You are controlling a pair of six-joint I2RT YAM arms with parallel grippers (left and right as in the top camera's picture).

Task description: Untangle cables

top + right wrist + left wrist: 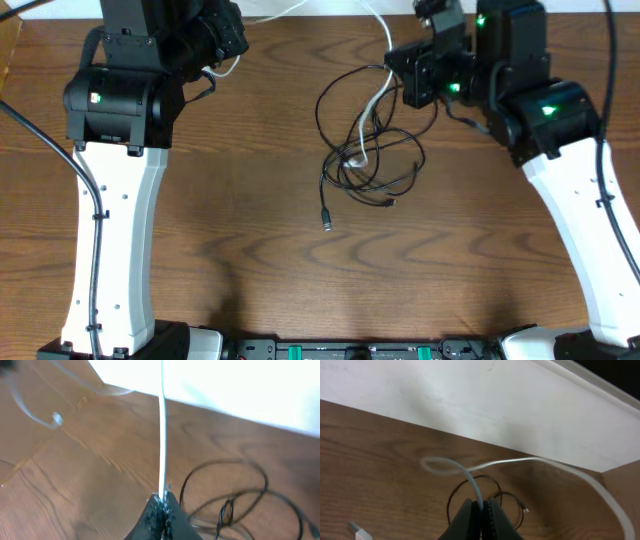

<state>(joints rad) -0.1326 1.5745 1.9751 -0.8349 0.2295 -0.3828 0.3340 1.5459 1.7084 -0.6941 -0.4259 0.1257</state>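
A tangle of thin black cables (372, 152) lies at the table's middle, with one plug end (326, 222) trailing toward the front. The white cable (378, 100) runs out of the tangle up to my right gripper (402, 76), then along the back edge to my left gripper (222, 52). In the right wrist view the right gripper (161, 502) is shut on the white cable (162, 435), with black loops (235, 495) to its right. The left wrist view shows the left gripper (482, 507) shut on the white cable (470, 477), black loops (490, 485) beyond it.
A white wall (485, 405) borders the back of the wooden table (230, 220). A white plug end (359, 532) lies near the left gripper. Both white arm links (115, 230) (590, 230) reach in from the front corners.
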